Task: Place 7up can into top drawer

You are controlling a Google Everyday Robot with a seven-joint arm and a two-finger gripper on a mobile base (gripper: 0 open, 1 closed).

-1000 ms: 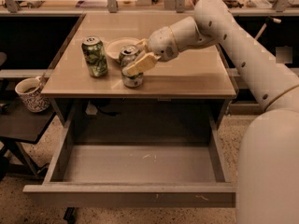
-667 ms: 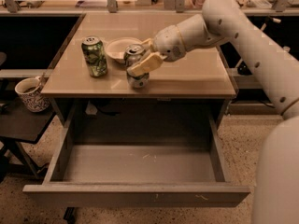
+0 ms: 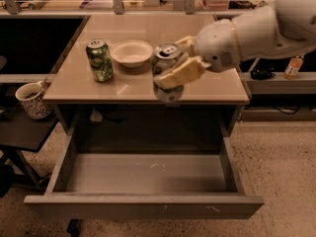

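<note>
Nearest to me, the top drawer [image 3: 143, 206] is pulled fully out from under the bench. Its plain grey front runs across the bottom of my view, with a few pale scuffs. Behind the front I can see the drawer's shallow floor, grey and scratched, with nothing lying in it. The floor of the room [image 3: 276, 152] to the right is speckled beige.

Above the drawer is the bench [image 3: 123, 88], with a smooth tan top. Near its front edge, right of centre, the hand [image 3: 172, 63] is clenched around the 7up can [image 3: 165, 54]. One tan finger [image 3: 180, 74] crosses the can's front and the other sits behind its rim. The can is pale silver with green patches and its silver top is tilted slightly towards me. Its base lines up with the bench's front edge, above the back of the open drawer. The base is lifted clear of the bench top.

Further back on the bench, to the left, a darker green patterned can [image 3: 99, 59] stands upright. Just beside it, between the two cans, is a shallow cream bowl [image 3: 132, 52]. The bowl sits close to the held can.

Off the bench's left side, lower down, a patterned mug [image 3: 32, 100] rests on a dark surface.

The white arm [image 3: 256, 31] reaches in from the upper right. Beyond it, at the right edge, a small orange bottle [image 3: 294, 67] stands on a lower ledge. At the very back is a long shelf [image 3: 98, 4] of cluttered items too small to name.
</note>
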